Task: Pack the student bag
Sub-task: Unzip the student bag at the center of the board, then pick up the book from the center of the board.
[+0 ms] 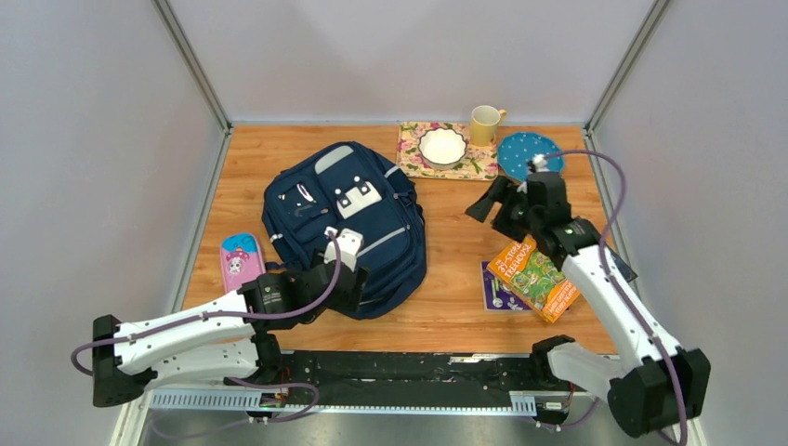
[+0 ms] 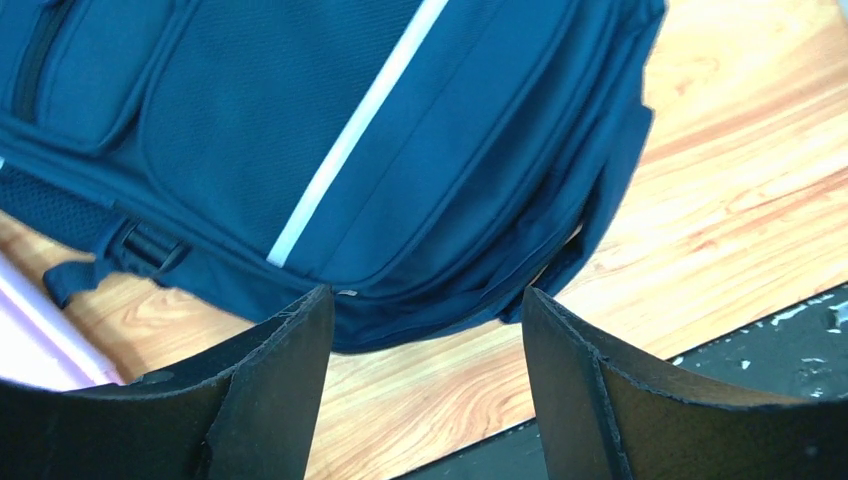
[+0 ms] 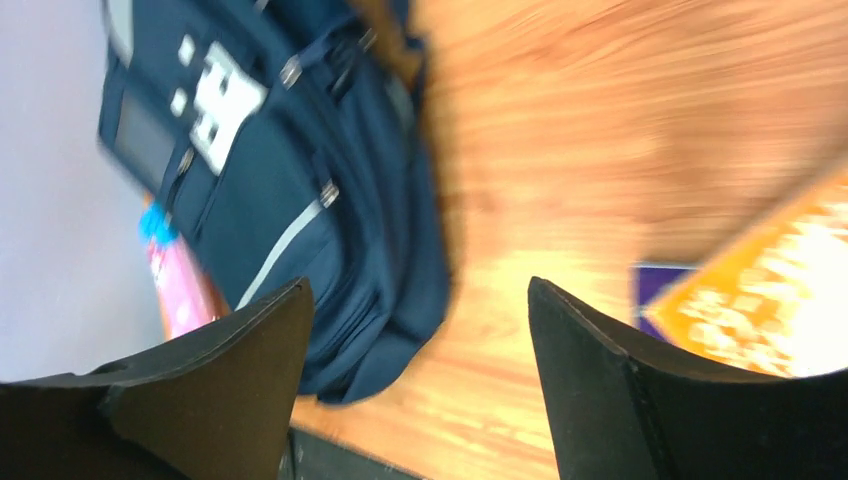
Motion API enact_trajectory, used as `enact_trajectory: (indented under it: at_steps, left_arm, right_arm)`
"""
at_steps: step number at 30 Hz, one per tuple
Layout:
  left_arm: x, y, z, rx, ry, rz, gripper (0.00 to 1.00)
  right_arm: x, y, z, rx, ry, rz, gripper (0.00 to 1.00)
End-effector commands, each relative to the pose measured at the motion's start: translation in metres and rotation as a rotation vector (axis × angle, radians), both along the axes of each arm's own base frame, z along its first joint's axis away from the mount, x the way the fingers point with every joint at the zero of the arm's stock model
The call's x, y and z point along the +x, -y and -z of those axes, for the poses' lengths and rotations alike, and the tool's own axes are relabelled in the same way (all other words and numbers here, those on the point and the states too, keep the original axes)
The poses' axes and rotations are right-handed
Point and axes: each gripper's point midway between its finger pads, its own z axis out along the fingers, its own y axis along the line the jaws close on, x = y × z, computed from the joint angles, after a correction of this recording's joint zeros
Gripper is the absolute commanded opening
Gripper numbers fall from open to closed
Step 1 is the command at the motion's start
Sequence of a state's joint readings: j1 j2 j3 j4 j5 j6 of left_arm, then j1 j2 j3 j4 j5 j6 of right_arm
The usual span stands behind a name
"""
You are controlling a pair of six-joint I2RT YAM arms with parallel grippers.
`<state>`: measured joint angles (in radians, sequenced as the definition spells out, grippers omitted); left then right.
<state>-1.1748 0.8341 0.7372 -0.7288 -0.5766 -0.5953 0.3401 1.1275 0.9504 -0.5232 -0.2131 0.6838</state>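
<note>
The student bag [image 1: 344, 209] is a navy backpack with grey stripes and a white dotted patch, lying flat at the table's left centre. My left gripper [image 1: 351, 283] is open and empty at the bag's near edge. In the left wrist view its jaws [image 2: 425, 320] stand wide apart, with bare wood between them and the bag [image 2: 400, 150] just ahead. My right gripper [image 1: 485, 203] is open and empty above the table, to the right of the bag. The blurred right wrist view shows its spread jaws [image 3: 420, 310] and the bag [image 3: 300, 200] at left.
A pink pencil case [image 1: 240, 261] lies left of the bag. An orange book [image 1: 531, 275] lies on a purple one [image 1: 496, 294] at right. At the back stand a white bowl [image 1: 442, 146] on a floral mat, a yellow mug [image 1: 485, 124] and a blue dotted plate [image 1: 526, 153].
</note>
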Motion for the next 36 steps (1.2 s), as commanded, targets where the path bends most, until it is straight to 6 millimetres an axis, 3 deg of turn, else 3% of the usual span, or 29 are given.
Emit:
enact_trajectory:
  at_steps: [1, 3, 7, 10, 11, 14, 15, 17, 18, 23, 27, 32, 36]
  left_arm:
    - [0.008, 0.046, -0.032, -0.098, 0.045, 0.125, 0.76]
    - [0.013, 0.068, -0.042, -0.139, 0.074, 0.167, 0.76]
    - [0.017, 0.113, -0.057, -0.179, 0.079, 0.285, 0.77]
    - [0.024, 0.148, -0.064, -0.183, 0.06, 0.331, 0.77]
    - [0.026, 0.16, -0.074, -0.207, 0.063, 0.348, 0.79]
    - [0.027, 0.193, -0.062, -0.264, -0.026, 0.426, 0.81]
    - [0.038, 0.203, -0.059, -0.294, -0.055, 0.419, 0.81]
    - [0.039, 0.22, -0.062, -0.349, -0.108, 0.475, 0.81]
    - [0.043, 0.229, -0.053, -0.346, -0.129, 0.482, 0.81]
    - [0.062, 0.268, -0.041, -0.339, -0.164, 0.579, 0.82]
    - [0.079, 0.289, -0.025, -0.303, -0.209, 0.616, 0.82]
    - [0.097, 0.311, -0.018, -0.346, -0.18, 0.645, 0.82]
    - [0.117, 0.33, -0.011, -0.408, -0.225, 0.659, 0.82]
  right_arm:
    - [-0.003, 0.095, 0.01, -0.176, -0.018, 0.372, 0.85]
    - [-0.008, 0.132, 0.01, -0.228, -0.036, 0.499, 0.9]
    - [-0.024, 0.181, 0.009, -0.31, -0.066, 0.673, 0.94]
    - [-0.05, 0.213, 0.026, -0.342, -0.155, 0.822, 0.95]
    - [-0.057, 0.217, 0.031, -0.341, -0.174, 0.857, 0.95]
    - [-0.079, 0.227, 0.043, -0.341, -0.193, 0.938, 0.95]
    - [-0.083, 0.229, 0.047, -0.328, -0.2, 0.966, 0.96]
    - [-0.093, 0.232, 0.057, -0.331, -0.213, 0.992, 0.96]
    - [-0.096, 0.234, 0.058, -0.333, -0.214, 1.01, 0.96]
    - [-0.106, 0.244, 0.079, -0.346, -0.264, 1.058, 0.96]
    - [-0.11, 0.249, 0.094, -0.333, -0.316, 1.072, 0.96]
    - [-0.11, 0.257, 0.084, -0.36, -0.287, 1.104, 0.97]
    - [-0.113, 0.259, 0.105, -0.353, -0.357, 1.121, 0.98]
